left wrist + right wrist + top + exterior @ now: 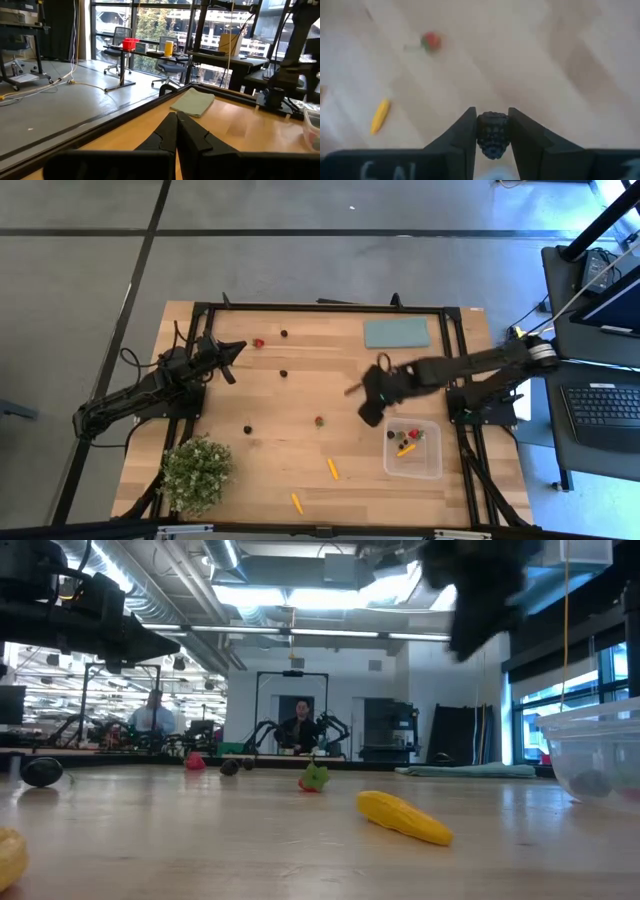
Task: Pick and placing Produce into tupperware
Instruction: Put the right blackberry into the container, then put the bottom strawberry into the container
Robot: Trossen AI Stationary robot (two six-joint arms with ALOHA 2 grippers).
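Produce lies scattered on the wooden table: a red berry, dark round pieces, a second red berry and orange sticks. The clear tupperware stands near the right edge with a few pieces inside. My right gripper hangs above the table just left of the tupperware, shut on a dark bumpy berry. In the high view the right gripper is blurred. At the far left, my left gripper is shut on nothing, held level above the table. My right gripper pinches the dark berry's two sides between its two fingers, near their free ends. The fingers slant steeply down from above. The berry is lifted clear, well above the table.
A flat teal slab lies at the far right of the table. A bushy green potted plant stands at the near left corner. Left of the right gripper lie a red berry and an orange stick. People sit in the room beyond.
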